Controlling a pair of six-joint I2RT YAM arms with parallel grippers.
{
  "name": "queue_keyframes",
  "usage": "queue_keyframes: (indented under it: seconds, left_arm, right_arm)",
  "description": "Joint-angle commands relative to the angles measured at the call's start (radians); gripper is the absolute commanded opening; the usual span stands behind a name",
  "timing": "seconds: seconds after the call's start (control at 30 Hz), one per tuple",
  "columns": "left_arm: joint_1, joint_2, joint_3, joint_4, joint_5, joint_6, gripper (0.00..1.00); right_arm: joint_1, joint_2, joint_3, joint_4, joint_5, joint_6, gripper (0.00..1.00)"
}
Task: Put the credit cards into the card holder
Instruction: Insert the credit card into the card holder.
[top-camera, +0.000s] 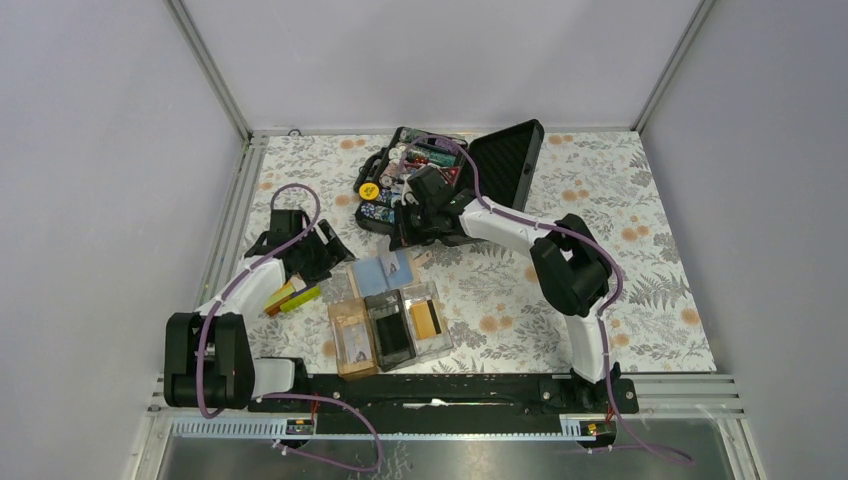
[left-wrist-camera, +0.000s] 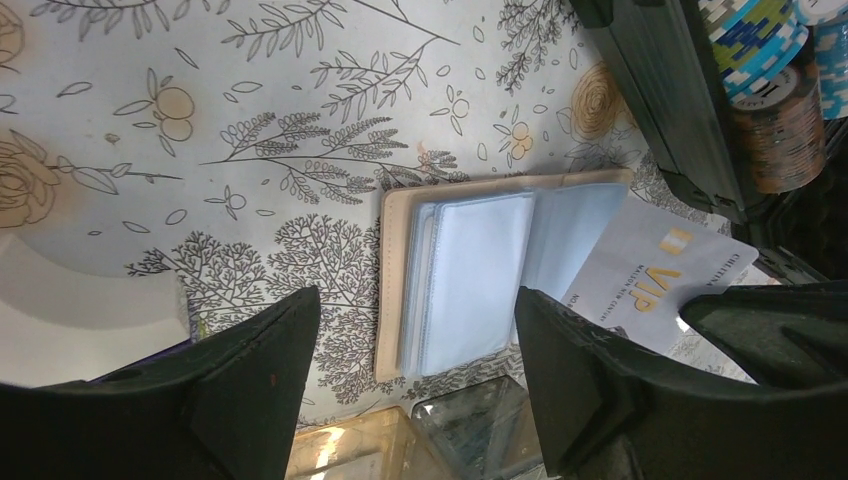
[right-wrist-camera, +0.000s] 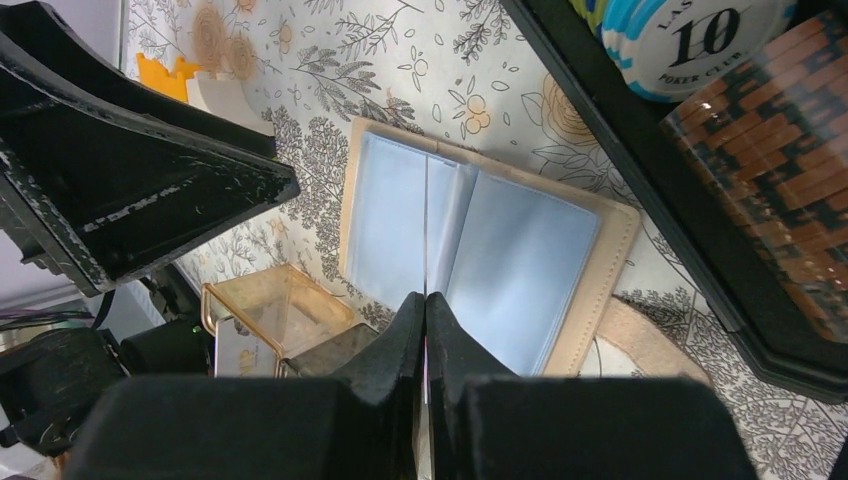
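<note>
Top external, toward the counter's (top-camera: 640, 300) near edge: plastic boxes (top-camera: 345, 368) with one gold credit card (top-camera: 425, 319) lying in the clear box nearest the right edge, and yellow-green and orange blocks loose close to the left edge, just beside the left arm. Left wrist: left gripper (left-wrist-camera: 415, 300) with jaws apart over an open card wallet (left-wrist-camera: 470, 280) of clear sleeves, a white VIP card (left-wrist-camera: 660, 285) overlapping it, near the black chip case (left-wrist-camera: 680, 110). Right wrist: right gripper (right-wrist-camera: 425, 305) pressed together with no visible gap, over the same wallet.
</note>
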Motion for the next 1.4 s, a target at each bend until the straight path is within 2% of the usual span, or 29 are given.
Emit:
queue_keyframes:
  seconds: [0.0, 0.6, 1.17, 1.37]
  left_arm:
    - [-0.019, 0.014, -0.011, 0.056, 0.017, -0.005, 0.73]
    - [-0.046, 0.062, -0.01, 0.062, 0.024, -0.006, 0.65]
    - [-0.059, 0.112, -0.031, 0.1, 0.035, -0.015, 0.45]
    - [-0.065, 0.116, -0.046, 0.112, 0.038, -0.02, 0.42]
  right_arm:
    - [-0.002, 0.011, 0.016, 0.062, -0.058, 0.019, 0.0]
    - [-0.003, 0.087, -0.002, 0.097, -0.055, 0.061, 0.0]
    - [-0.003, 0.11, -0.048, 0.085, -0.03, 0.161, 0.0]
    - [-0.003, 0.104, -0.102, 0.124, -0.021, 0.229, 0.0]
